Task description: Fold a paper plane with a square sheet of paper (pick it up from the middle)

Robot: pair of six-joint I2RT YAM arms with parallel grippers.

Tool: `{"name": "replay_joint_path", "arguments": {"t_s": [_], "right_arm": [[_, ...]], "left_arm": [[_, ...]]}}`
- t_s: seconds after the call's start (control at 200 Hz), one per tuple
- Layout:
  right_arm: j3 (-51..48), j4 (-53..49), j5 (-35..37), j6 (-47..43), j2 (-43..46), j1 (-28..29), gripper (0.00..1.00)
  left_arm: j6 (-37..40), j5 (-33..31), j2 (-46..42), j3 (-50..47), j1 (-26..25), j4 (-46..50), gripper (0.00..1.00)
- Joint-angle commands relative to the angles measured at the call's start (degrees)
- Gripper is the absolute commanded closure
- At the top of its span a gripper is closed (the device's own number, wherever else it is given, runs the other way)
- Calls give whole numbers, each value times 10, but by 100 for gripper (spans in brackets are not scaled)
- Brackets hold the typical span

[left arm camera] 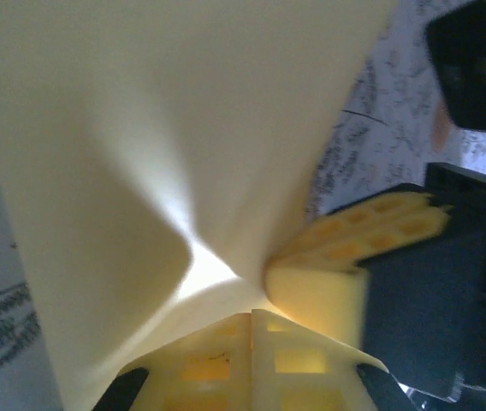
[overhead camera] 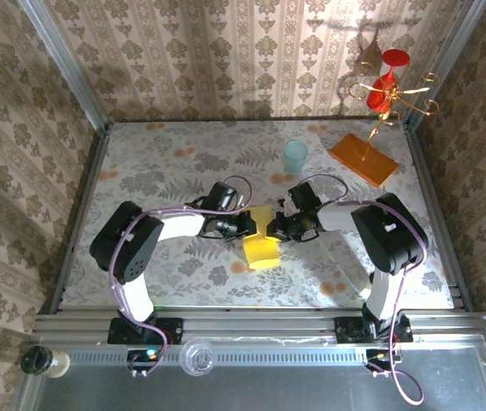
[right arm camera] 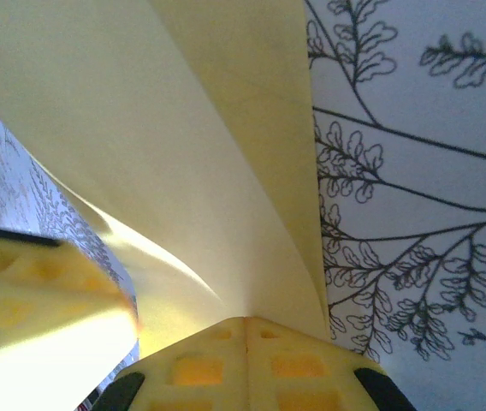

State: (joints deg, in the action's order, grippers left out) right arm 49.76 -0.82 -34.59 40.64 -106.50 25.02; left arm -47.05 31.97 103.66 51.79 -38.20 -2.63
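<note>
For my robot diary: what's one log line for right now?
left gripper: shut on paper sheet | right gripper: shut on paper sheet | fold: unfinished

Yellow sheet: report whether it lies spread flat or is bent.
Bent, not flat: the left gripper and right gripper pinch the yellow sheet from either side, and it curves away from their fingers.

The square sheet of paper (overhead camera: 263, 248) is seen as thin, matt and smooth, softly bowed. The fingertips (left arm camera: 213, 370) are moulded in pale, gridded plastic. At 1 o'clock, a translucent plastic cup (overhead camera: 295, 157) and a shiny gilt metal stand (overhead camera: 387, 117) are shown.
</note>
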Motion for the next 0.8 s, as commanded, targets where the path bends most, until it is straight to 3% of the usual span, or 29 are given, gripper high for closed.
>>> {"name": "replay_joint_path", "arguments": {"t_s": [0.0,0.13,0.47,0.625,0.79], "right_arm": [[-45,-108,168,-4,-66,-6,93],[-49,-103,168,-2,-67,-9,93],[-50,-103,171,-4,-70,-12,93],[-50,-103,171,-3,-70,-12,93],[-47,-104,170,-6,-75,-12,94]], "left_arm": [[-17,27,27,5,14,-21,100],[-29,45,44,-22,36,-51,100],[60,27,-17,-51,148,54,100],[37,38,-65,-26,125,46,100],[-4,35,-39,10,51,12,100]]}}
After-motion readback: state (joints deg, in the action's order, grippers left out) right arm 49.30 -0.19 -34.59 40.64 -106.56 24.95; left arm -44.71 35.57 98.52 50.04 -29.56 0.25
